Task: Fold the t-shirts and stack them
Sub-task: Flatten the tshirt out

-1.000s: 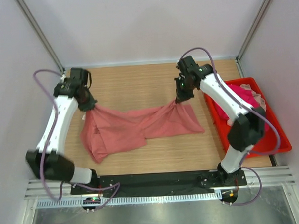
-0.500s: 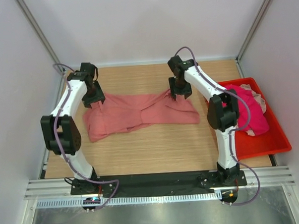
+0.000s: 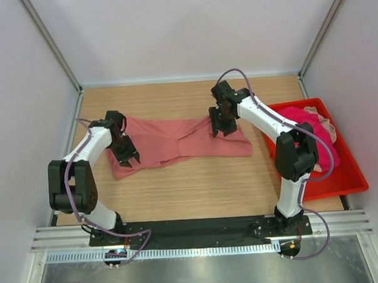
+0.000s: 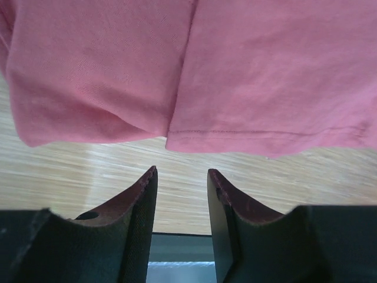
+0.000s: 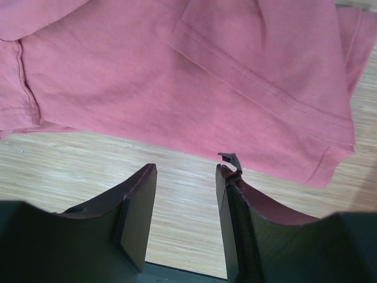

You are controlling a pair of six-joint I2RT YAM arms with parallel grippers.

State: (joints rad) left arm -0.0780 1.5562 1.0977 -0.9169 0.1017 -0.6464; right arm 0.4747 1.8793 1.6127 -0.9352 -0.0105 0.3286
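A salmon-pink t-shirt (image 3: 176, 142) lies spread in a long crumpled band across the wooden table (image 3: 197, 185). My left gripper (image 3: 128, 158) hovers over its left end, open, with nothing between the fingers. In the left wrist view the left gripper (image 4: 182, 171) frames bare wood just short of the shirt's hem (image 4: 235, 71). My right gripper (image 3: 218, 129) hangs open over the shirt's right part. In the right wrist view the right gripper (image 5: 187, 168) sits just off the cloth (image 5: 147, 76), empty.
A red plastic bin (image 3: 347, 178) stands at the right edge of the table, holding a magenta t-shirt (image 3: 308, 136) and a pale pink one (image 3: 323, 114). White walls close in the left, back and right sides.
Both grippers have opened and let go of the salmon shirt, which now rests flat on the table. The left gripper has pulled back toward the near side; the right has shifted slightly.
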